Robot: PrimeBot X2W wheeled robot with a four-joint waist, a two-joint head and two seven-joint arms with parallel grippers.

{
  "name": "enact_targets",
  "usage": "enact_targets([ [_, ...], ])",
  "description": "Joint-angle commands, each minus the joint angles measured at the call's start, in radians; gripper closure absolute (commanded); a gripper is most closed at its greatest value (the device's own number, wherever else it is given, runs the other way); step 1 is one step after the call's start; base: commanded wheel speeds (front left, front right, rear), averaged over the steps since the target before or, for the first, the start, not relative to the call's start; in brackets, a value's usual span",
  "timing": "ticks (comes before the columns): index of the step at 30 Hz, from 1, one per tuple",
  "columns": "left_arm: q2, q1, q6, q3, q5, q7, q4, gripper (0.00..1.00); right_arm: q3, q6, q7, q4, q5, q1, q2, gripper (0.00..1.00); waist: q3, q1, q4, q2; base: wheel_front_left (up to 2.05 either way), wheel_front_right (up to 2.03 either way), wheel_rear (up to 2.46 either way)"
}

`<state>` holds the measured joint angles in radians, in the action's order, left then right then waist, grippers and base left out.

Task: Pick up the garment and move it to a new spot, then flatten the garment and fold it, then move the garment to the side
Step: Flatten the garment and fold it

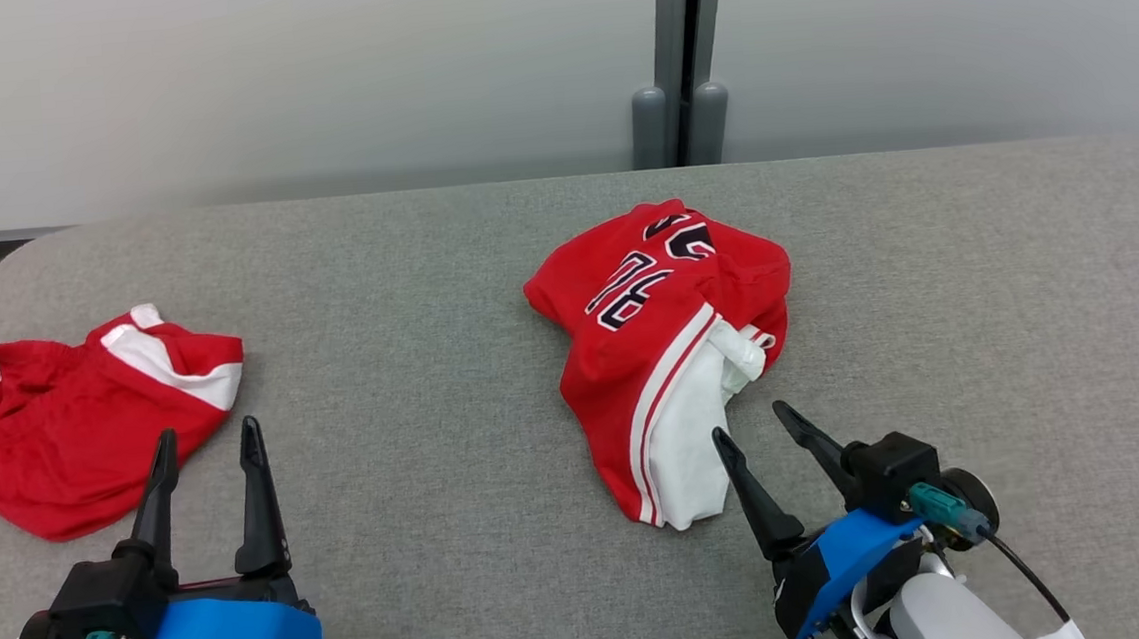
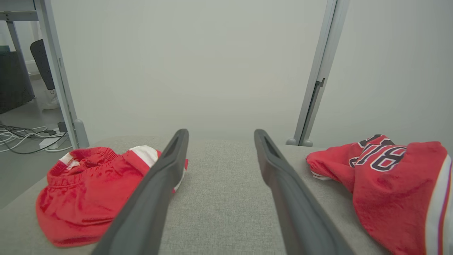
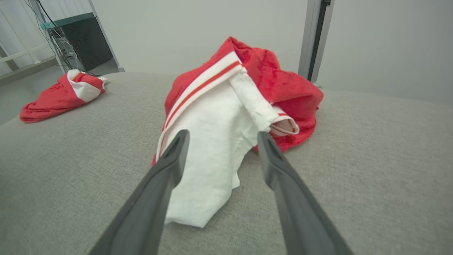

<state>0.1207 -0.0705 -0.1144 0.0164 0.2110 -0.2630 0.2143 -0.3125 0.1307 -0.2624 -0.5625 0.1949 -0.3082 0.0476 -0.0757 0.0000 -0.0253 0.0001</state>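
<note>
The garment, a crumpled red jersey (image 1: 660,323) with black-and-white numbers and a white side panel, lies bunched at the middle right of the grey padded table (image 1: 426,269). My right gripper (image 1: 748,418) is open just in front of its white panel, fingertips close to the cloth with nothing between them. In the right wrist view the jersey (image 3: 226,117) lies straight ahead, beyond the spread fingers of the right gripper (image 3: 223,132). My left gripper (image 1: 208,426) stands open at the lower left, holding nothing. In the left wrist view the left gripper (image 2: 220,131) points across bare table, with the jersey (image 2: 389,184) to its right.
A second red garment with white trim (image 1: 76,424) lies crumpled near the table's left edge, just left of my left gripper. A grey wall with a vertical post (image 1: 682,61) runs behind the table. Cables (image 2: 21,136) lie on the floor beyond the left edge.
</note>
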Motion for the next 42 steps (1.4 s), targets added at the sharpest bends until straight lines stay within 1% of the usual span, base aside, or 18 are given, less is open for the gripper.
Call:
enact_targets([
  [1, -0.003, -0.021, -0.004, -0.007, -0.004, -0.003, 0.002, 0.0, -0.009, 0.0, -0.004, -0.048, 0.012, -0.034, 0.005, 0.0, -0.016, 0.0, -0.018, -0.0001, 0.0, 0.0, 0.0],
  [7, -0.004, -0.047, -0.011, -0.015, -0.001, -0.003, 0.018, 0.0, -0.058, 0.0, -0.004, -0.206, 0.044, -0.101, 0.005, 0.0, -0.045, 0.0, -0.06, -0.0001, 0.0, 0.0, 0.0],
  [12, -0.005, -0.068, -0.015, -0.029, 0.0, -0.003, 0.03, 0.0, -0.094, 0.0, -0.004, -0.313, 0.078, -0.14, 0.005, 0.0, -0.056, 0.0, -0.09, -0.0001, 0.0, 0.0, 0.0],
  [16, -0.003, -0.08, -0.017, -0.042, 0.0, -0.003, 0.039, 0.0, -0.12, 0.0, -0.004, -0.372, 0.12, -0.159, 0.005, 0.0, -0.06, 0.0, -0.104, -0.0001, 0.0, 0.0, 0.0],
  [17, -0.002, -0.081, -0.017, -0.042, 0.002, -0.003, 0.04, 0.0, -0.128, 0.0, -0.004, -0.38, 0.133, -0.161, 0.005, 0.18, -0.061, 0.0, -0.105, -0.0001, 0.0, 0.0, 0.0],
  [18, -0.001, -0.08, -0.017, -0.041, 0.004, -0.003, 0.042, 0.0, -0.136, 0.0, -0.004, -0.383, 0.14, -0.164, 0.005, 0.76, -0.061, 0.0, -0.104, -0.0001, 0.0, 0.0, 0.0],
  [19, 0.0, -0.08, -0.017, -0.039, 0.004, -0.003, 0.043, 0.0, -0.144, 0.0, -0.004, -0.385, 0.153, -0.168, 0.005, 1.0, -0.062, 0.0, -0.103, -0.0001, 0.0, 0.0, 0.0],
  [21, 0.003, -0.078, -0.018, -0.034, 0.007, -0.003, 0.043, 0.0, -0.138, 0.0, -0.004, -0.378, 0.166, -0.182, 0.005, 1.0, -0.064, 0.0, -0.095, -0.0001, 0.0, 0.0, 0.0],
  [23, 0.004, -0.076, -0.016, -0.027, 0.006, -0.003, 0.041, 0.0, -0.105, 0.0, -0.004, -0.359, 0.157, -0.195, 0.005, 1.0, -0.065, 0.0, -0.085, -0.0001, 0.0, 0.0, 0.0],
  [26, 0.004, -0.071, -0.016, -0.02, 0.005, -0.003, 0.037, 0.0, -0.041, 0.0, -0.004, -0.332, 0.118, -0.187, 0.005, 1.0, -0.063, 0.0, -0.066, -0.0001, 0.0, 0.0, 0.0],
  [31, -0.003, -0.062, -0.017, -0.014, 0.005, -0.003, 0.039, 0.0, 0.099, 0.0, -0.004, -0.259, 0.047, -0.143, 0.02, 1.0, -0.054, 0.0, -0.033, -0.0001, 0.0, 0.0, 0.0],
  [32, -0.003, -0.062, -0.017, -0.014, 0.005, -0.003, 0.039, 0.0, 0.099, 0.0, -0.004, -0.259, 0.047, -0.143, 0.02, 1.0, -0.054, 0.0, -0.033, -0.0001, 0.0, 0.0, 0.0],
  [36, -0.008, -0.053, -0.017, -0.015, 0.005, -0.003, 0.038, 0.0, 0.199, 0.0, -0.004, -0.176, 0.006, -0.103, 0.044, 1.0, -0.046, 0.0, -0.006, -0.0001, 0.0, 0.0, 0.0],
  [42, -0.011, -0.041, -0.017, -0.017, 0.006, -0.003, 0.039, 0.0, 0.361, 0.0, -0.004, -0.053, -0.04, -0.041, 0.1, 1.0, -0.037, 0.0, 0.025, -0.0001, 0.0, 0.0, 0.0],
])
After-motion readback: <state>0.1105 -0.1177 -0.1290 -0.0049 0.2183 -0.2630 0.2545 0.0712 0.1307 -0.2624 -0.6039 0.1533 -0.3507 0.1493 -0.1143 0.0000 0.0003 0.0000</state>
